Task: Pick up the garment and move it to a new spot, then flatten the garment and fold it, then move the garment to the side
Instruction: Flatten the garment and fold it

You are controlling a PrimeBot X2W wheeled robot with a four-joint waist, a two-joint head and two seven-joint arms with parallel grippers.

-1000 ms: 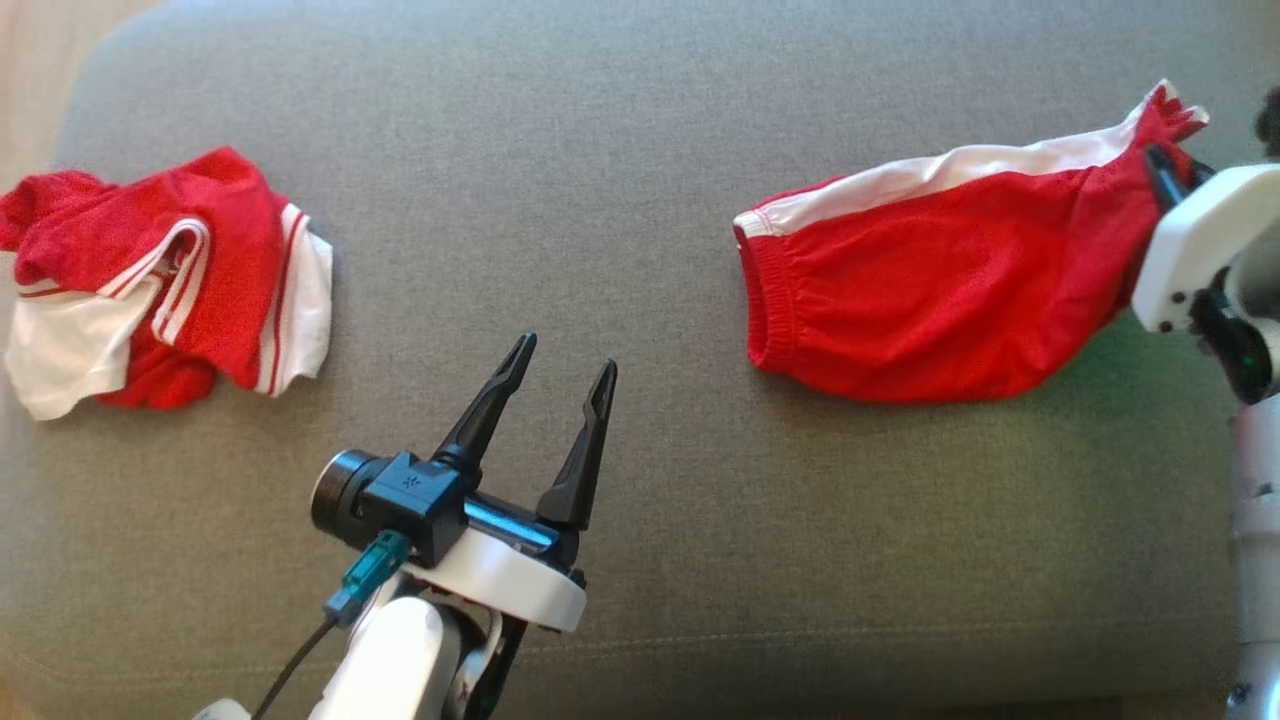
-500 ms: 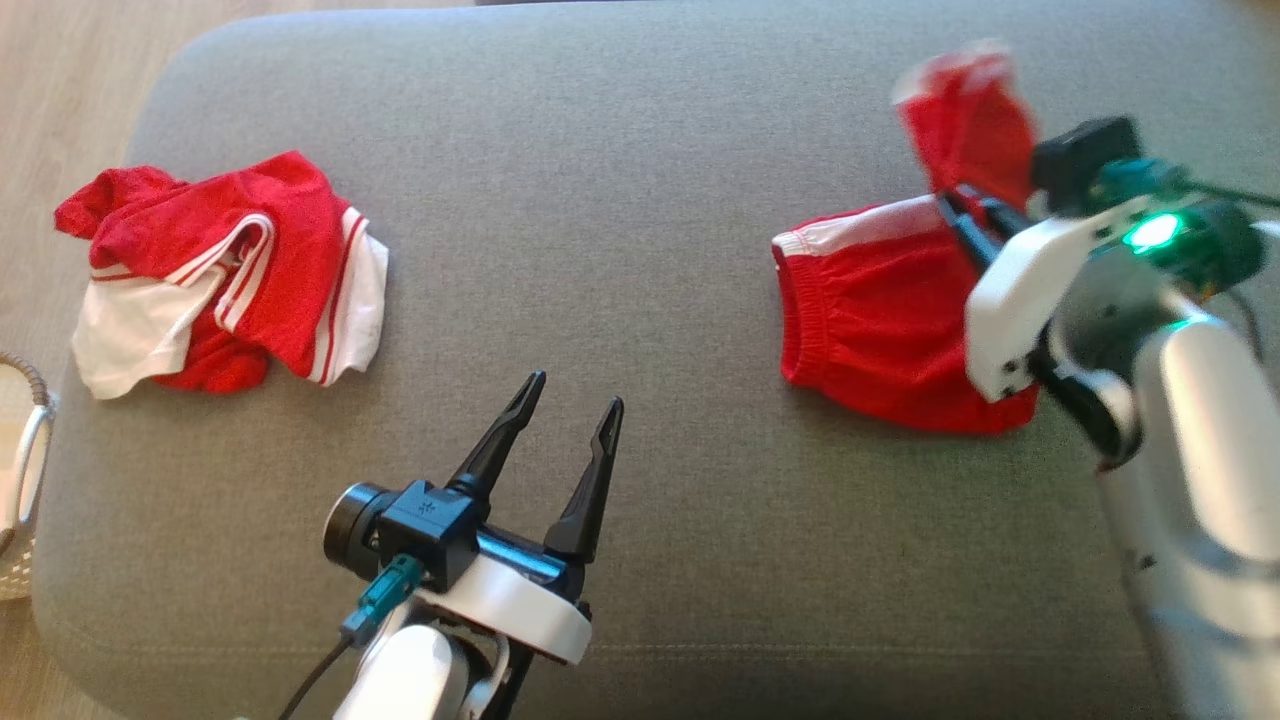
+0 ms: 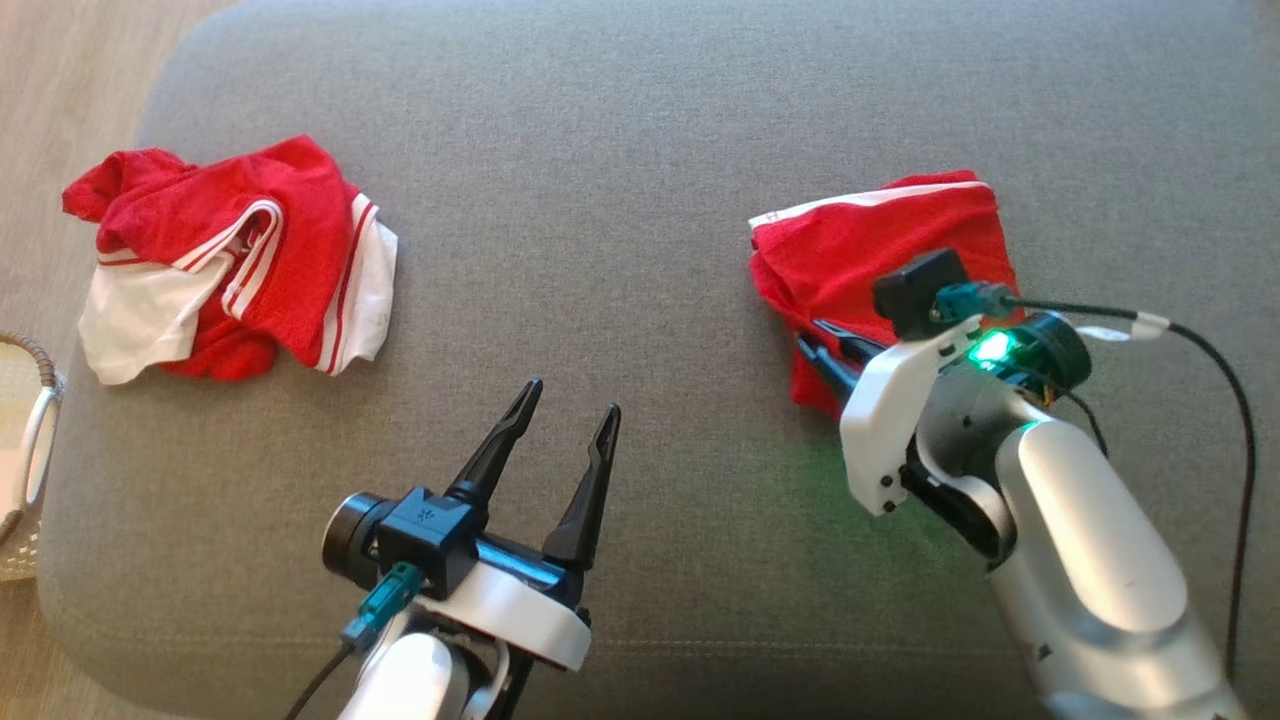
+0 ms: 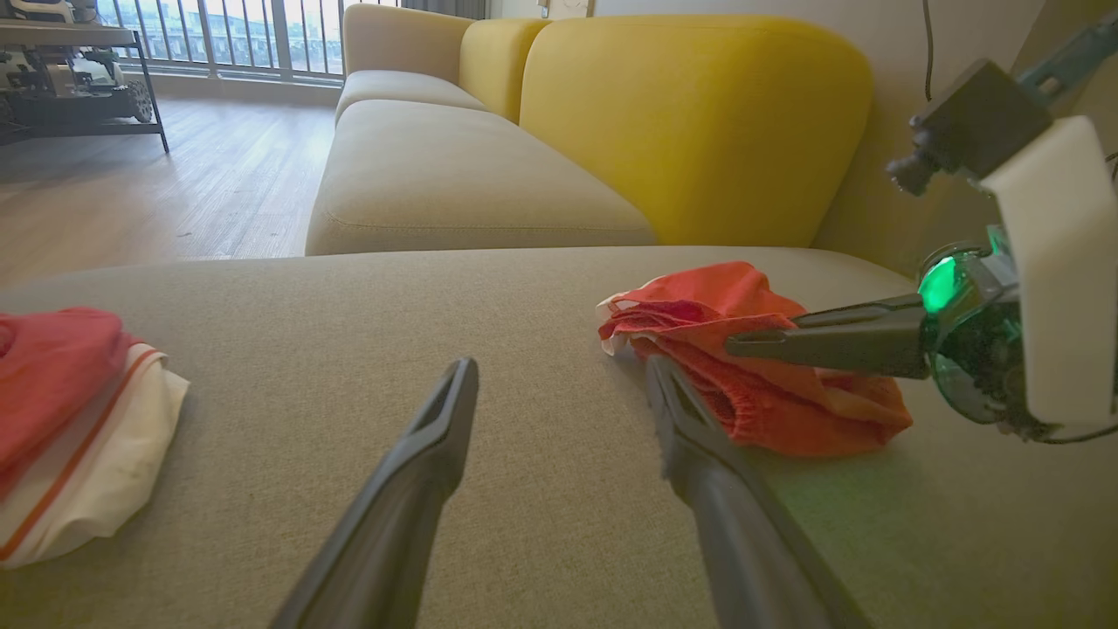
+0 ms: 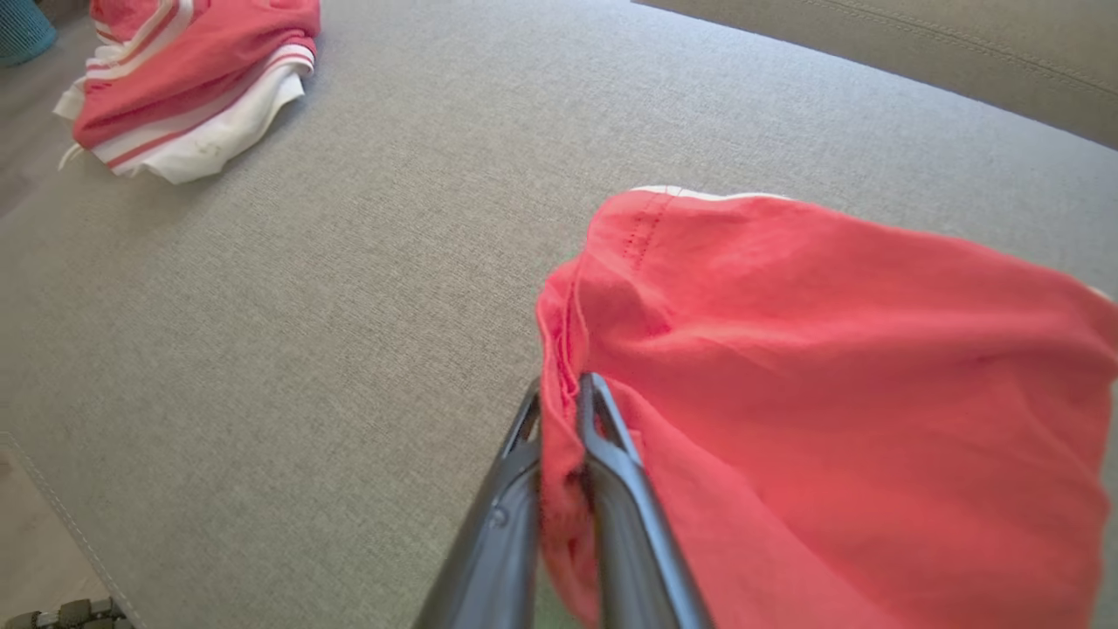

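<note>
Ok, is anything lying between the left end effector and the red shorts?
Nothing visible: bare grey cushion lies between the open left end effector and the red shorts. The right end effector is shut on the shorts' edge, and the other red-and-white garment lies far off to the left.

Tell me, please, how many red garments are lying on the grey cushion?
2. A crumpled garment lies at the left of the grey cushion; a folded garment lies at its right, its edge pinched between the fingers of the right gripper. None seems hidden.
</note>
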